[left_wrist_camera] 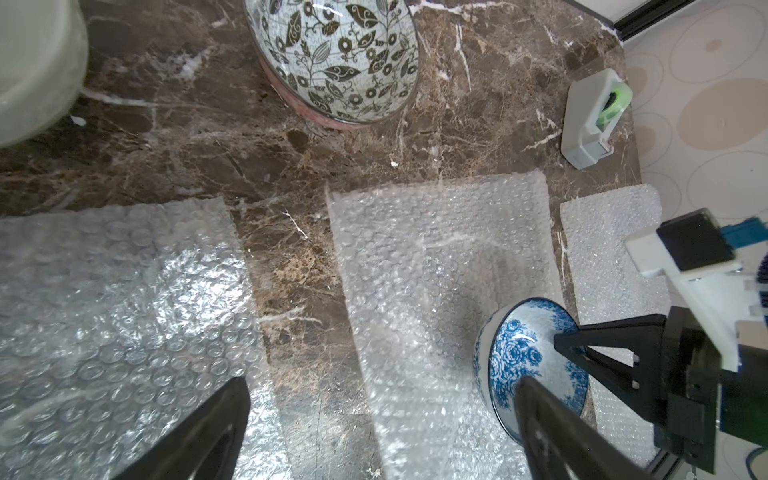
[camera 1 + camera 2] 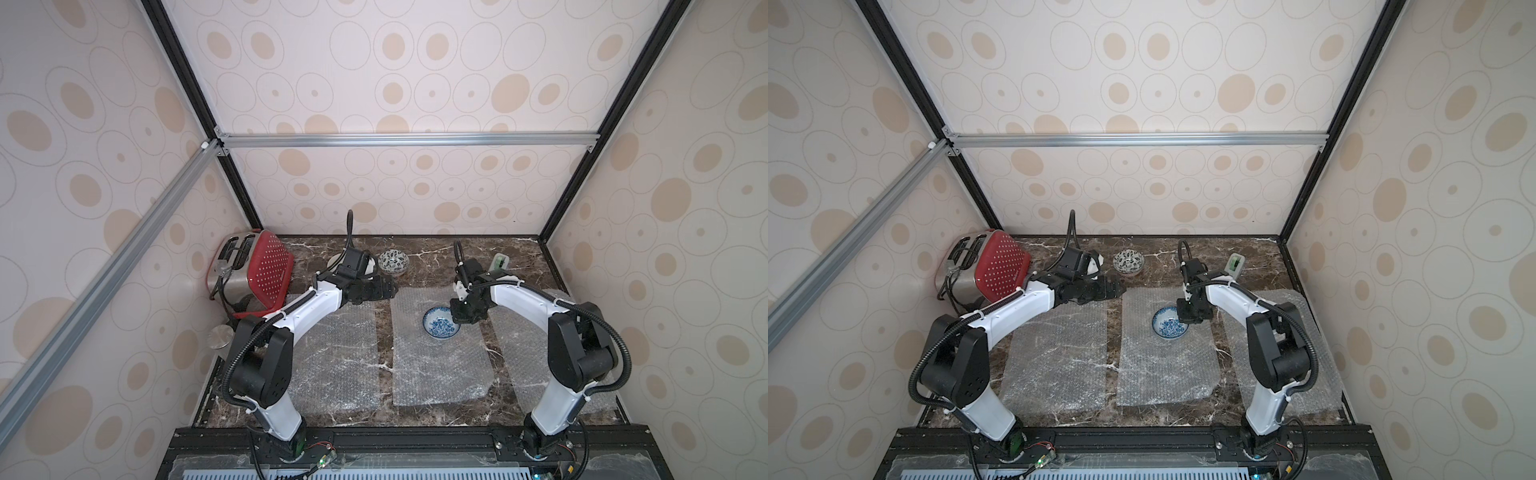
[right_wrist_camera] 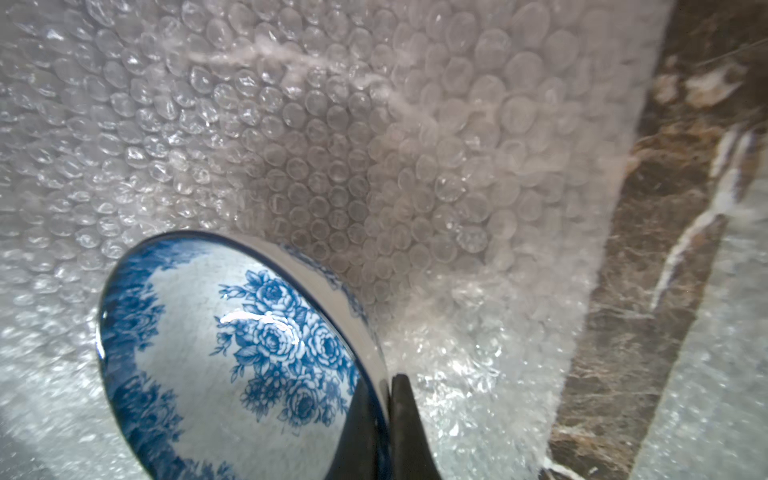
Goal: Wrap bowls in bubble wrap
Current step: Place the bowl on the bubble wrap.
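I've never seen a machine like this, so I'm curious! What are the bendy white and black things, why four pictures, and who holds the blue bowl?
Those are two robot arms fixed at the front of a brown marble table. Each ends in a claw with two fingers. Two pictures come from cameras up high, looking down on everything. The other two come from small cameras on the arms' wrists, so they see close up. Three sheets of bubble wrap lie flat on the table. The right claw is shut on the rim of the blue flowered bowl, at the middle sheet. The left claw is wide open and empty. At the back stand a leaf-patterned bowl, a cream bowl and a red toaster.
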`<state>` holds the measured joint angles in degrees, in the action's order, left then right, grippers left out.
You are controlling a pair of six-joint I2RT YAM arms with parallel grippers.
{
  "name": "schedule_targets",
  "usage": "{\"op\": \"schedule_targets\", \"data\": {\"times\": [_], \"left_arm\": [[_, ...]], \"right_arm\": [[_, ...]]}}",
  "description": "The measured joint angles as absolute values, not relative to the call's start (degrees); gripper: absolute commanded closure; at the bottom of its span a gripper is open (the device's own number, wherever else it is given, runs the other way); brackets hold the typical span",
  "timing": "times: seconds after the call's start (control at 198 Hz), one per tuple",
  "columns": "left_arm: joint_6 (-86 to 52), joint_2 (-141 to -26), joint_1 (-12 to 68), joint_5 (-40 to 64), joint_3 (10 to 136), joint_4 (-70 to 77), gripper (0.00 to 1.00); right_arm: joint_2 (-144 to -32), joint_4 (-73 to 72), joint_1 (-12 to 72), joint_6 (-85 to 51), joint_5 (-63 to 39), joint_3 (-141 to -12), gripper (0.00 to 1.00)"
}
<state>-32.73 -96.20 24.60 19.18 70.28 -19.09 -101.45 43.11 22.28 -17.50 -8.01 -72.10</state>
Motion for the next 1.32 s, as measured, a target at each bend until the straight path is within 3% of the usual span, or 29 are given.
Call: {"op": "schedule_targets", "data": {"times": [0.617, 0.729, 0.961, 1.315], "left_arm": [[-32.73, -94.30, 24.86, 20.80, 68.31, -17.17, 0.03], [-32.73, -94.30, 24.93, 21.32, 68.27, -16.73, 0.03], [-32.73, -94.32, 26.15, 21.82, 68.27, -15.66, 0.04], [-32.77, -94.83, 29.65, 22.65, 67.70, -13.61, 0.05]], "right_arm": [[-101.45, 43.40, 23.46, -18.59, -8.86, -73.69, 0.99], [-101.49, 43.62, 23.46, -18.61, -8.73, -73.69, 0.92], [-102.08, 43.64, 23.46, -19.38, -8.84, -73.67, 0.61], [-98.02, 44.27, 20.14, -19.03, -7.77, -75.02, 0.61]]}}
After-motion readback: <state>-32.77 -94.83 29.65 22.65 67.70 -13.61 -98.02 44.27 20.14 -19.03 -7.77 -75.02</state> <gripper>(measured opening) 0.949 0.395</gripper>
